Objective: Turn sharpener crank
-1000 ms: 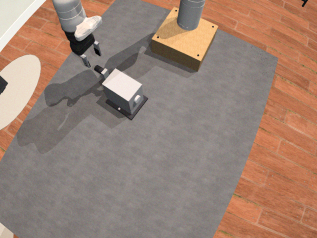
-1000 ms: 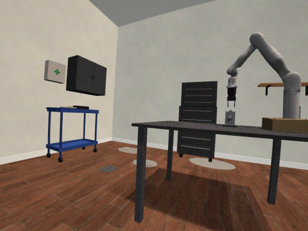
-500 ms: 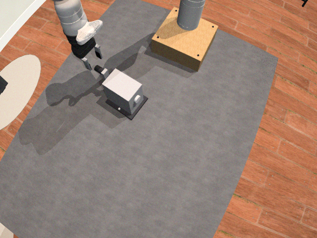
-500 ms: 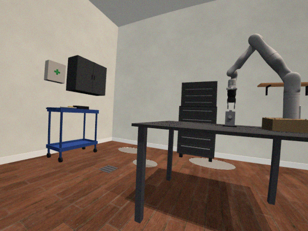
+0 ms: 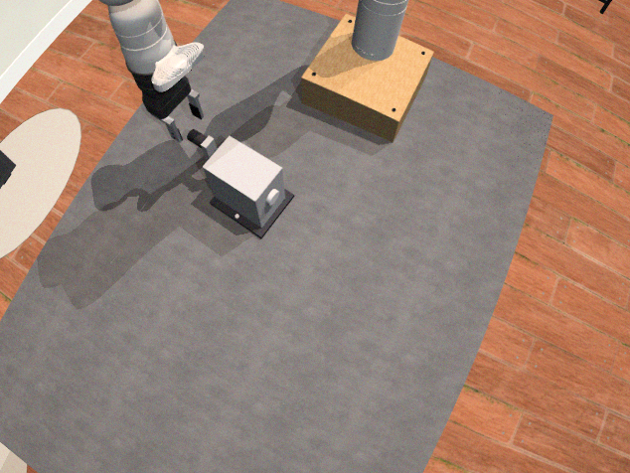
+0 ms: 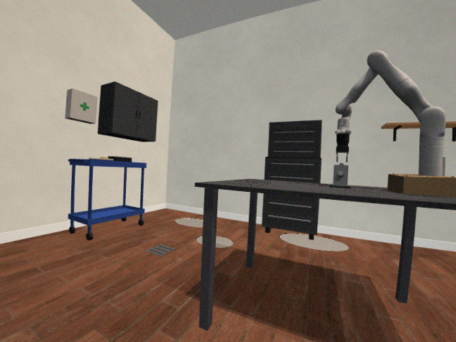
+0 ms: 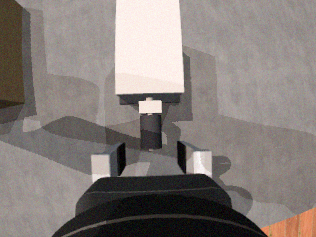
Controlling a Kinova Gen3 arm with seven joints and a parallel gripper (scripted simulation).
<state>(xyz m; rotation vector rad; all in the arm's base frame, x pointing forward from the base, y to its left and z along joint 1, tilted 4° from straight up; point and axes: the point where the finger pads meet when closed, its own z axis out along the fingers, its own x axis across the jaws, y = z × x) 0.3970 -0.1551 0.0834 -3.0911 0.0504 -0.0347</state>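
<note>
The sharpener (image 5: 243, 181) is a light grey box on a dark base plate, on the grey table top. Its crank sticks out of the far left side, ending in a dark handle (image 5: 195, 136). My gripper (image 5: 184, 116) is open and empty, pointing down, just above and slightly beyond the handle. In the wrist view the sharpener (image 7: 149, 46) lies straight ahead, and the dark handle (image 7: 150, 130) sits between and a little ahead of my two fingers, apart from both. From the side view the gripper (image 6: 342, 157) hovers just over the sharpener (image 6: 340, 175).
My arm's wooden mounting block (image 5: 367, 83) stands on the table to the right of the sharpener. The table's left edge runs close behind the gripper, with the floor and a round pale rug (image 5: 33, 173) beyond it.
</note>
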